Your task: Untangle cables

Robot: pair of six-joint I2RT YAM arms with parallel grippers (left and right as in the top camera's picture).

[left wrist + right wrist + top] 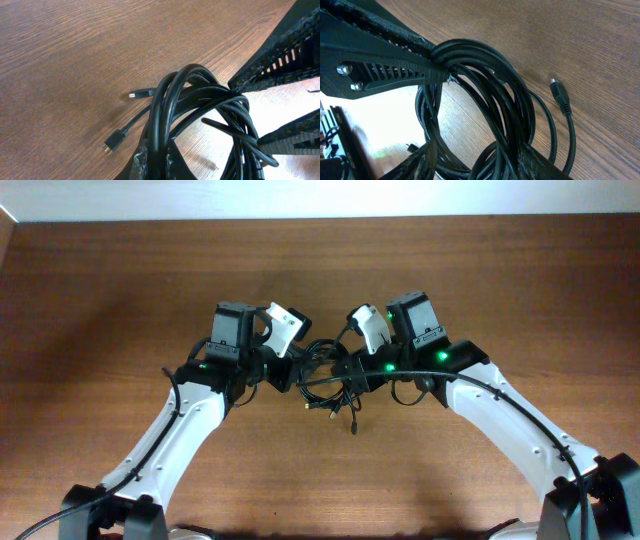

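Cables [325,375] sit mid-worktop [120,280], bunched as one black coil btwn the two arms. Left end effector [283,370] is on the coil's left side, right end effector [352,370] on its right side, tips facing each other w/ the coil spanning the gap. A few loose tails trail off the coil toward the arm bases.

Left end effector: closed, gripping the cables. In right wrist view its ribbed fingers [385,70] come in from upper left and pinch together on the top of the coil [485,75]. In left wrist view the coil [200,95] rises straight out of its own tips at bottom edge, blurred there.

Right end effector: open. Own fingers [420,162] stand apart at the bottom of right wrist view, and several loops run down btwn them. Left wrist view shows the same from the other side: two ribbed fingers [280,65] spread, strands threaded thru the gap, upper one touching the coil.

Plug ends: two hang over the wood just left of the coil in left wrist view, one w/ metal tip [136,94], one lower [111,145]. Another plug [560,95] shows right of the coil in right wrist view, on a strand curving around the outside.

Can't tell if the coil's underside rests on the worktop or hangs clear.
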